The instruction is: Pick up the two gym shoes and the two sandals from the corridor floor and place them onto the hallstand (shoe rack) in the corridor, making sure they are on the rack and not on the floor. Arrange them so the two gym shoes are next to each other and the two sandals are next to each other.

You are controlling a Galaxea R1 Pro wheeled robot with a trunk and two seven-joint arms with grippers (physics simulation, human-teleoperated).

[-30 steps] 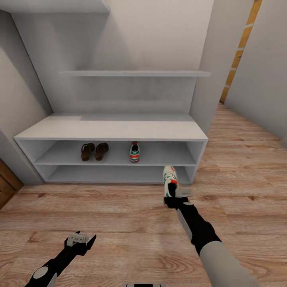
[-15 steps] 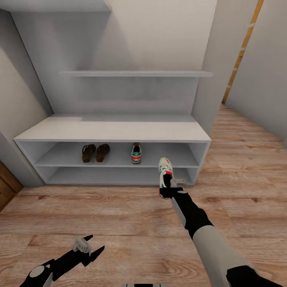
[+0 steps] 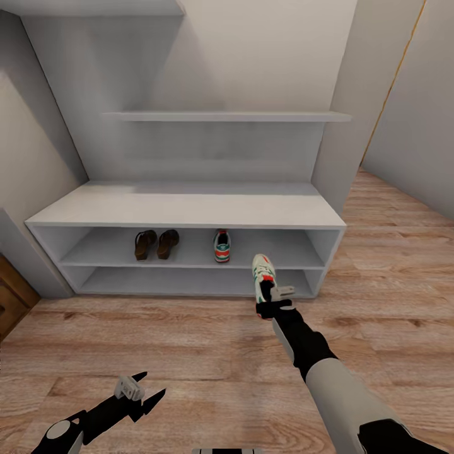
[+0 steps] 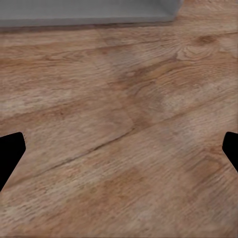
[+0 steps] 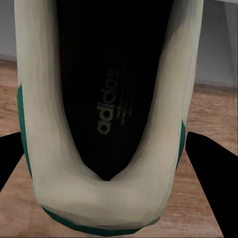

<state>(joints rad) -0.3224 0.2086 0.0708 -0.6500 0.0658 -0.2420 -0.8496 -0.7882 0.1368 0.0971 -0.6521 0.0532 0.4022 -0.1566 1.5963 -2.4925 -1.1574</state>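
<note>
Hallstand (image 3: 189, 208): pale grey unit on the wood-plank corridor floor (image 3: 189, 340); its upper open shelf carries the two brown sandals (image 3: 156, 244) side by side and one gym shoe (image 3: 221, 246) well to their right. Right gripper (image 3: 270, 301): clamped on the second gym shoe (image 3: 263, 272) by the heel, toe aimed at the shelves, in the air just before the rack. Left gripper (image 3: 140, 392): spread wide, empty, low over the planks; risk judged is the toe catching a shelf edge and twisting loose, or landing apart from its mate
</note>
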